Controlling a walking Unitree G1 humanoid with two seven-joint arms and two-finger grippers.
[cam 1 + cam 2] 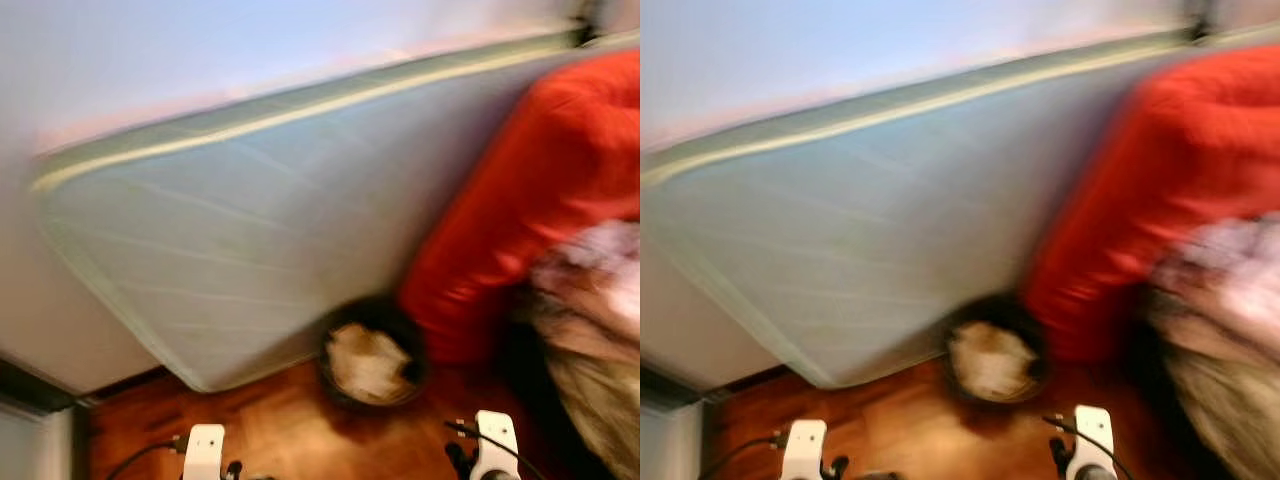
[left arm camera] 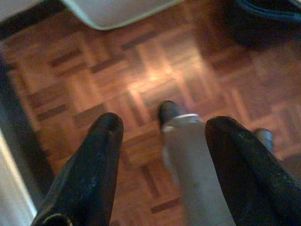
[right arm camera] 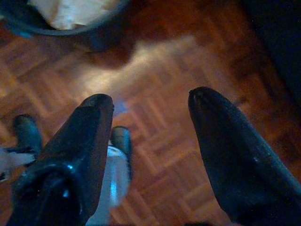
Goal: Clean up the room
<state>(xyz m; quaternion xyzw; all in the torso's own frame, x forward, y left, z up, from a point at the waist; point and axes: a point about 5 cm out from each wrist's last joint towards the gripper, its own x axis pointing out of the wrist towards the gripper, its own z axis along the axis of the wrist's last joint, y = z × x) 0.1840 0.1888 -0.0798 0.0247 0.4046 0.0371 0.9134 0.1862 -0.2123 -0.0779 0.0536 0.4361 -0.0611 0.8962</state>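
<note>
The eye views are blurred. A dark round bin (image 1: 340, 385) stands on the parquet floor (image 1: 280, 425) against a leaning mattress, with crumpled pale paper (image 1: 365, 362) inside. Both arms hang low at the picture's lower edge, the left wrist (image 1: 204, 450) and the right wrist (image 1: 495, 440) short of the bin. My left gripper (image 2: 164, 122) is open over a pale grey, dark-tipped thing on the parquet, nothing between its fingers. My right gripper (image 3: 150, 98) is open too, empty, with the bin (image 3: 89, 33) just beyond its fingertips.
A pale blue-grey mattress (image 1: 250, 230) leans tilted against the white wall. To the bin's right lies a big red fabric mass (image 1: 530, 200), and a patterned cloth heap (image 1: 590, 320) lies in front of it. A dark baseboard (image 1: 30, 385) runs at the left.
</note>
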